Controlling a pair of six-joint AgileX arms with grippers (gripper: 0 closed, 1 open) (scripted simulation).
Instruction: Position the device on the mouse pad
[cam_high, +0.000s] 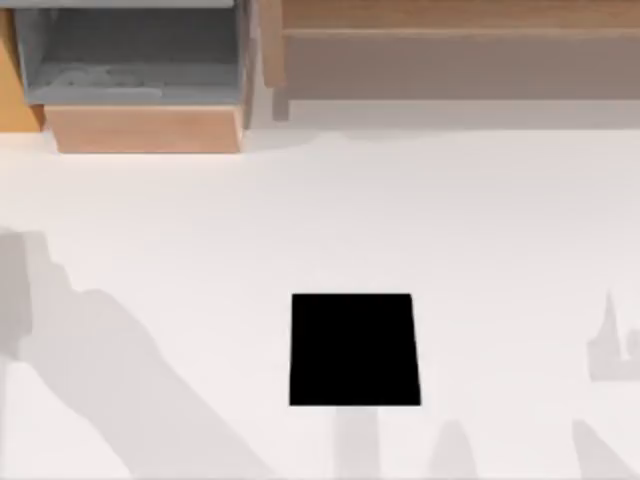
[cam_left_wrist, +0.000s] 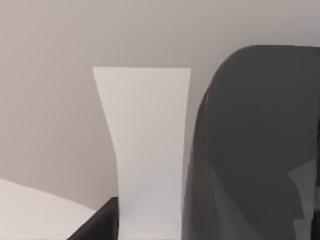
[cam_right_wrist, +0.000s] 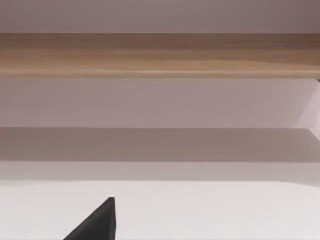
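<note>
Mouse pad (cam_high: 354, 349) is lying flat, bare, on the white table (cam_high: 480, 230); I'm unable to tell either gripper's grip.

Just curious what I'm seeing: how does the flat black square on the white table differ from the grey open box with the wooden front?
The flat matte black mouse pad is one plain colour; the grey open box with a light wooden front is two-toned. The pad lies thin, near the front middle of the table; the box is deep, at the back left. Both are rectangular.
</note>
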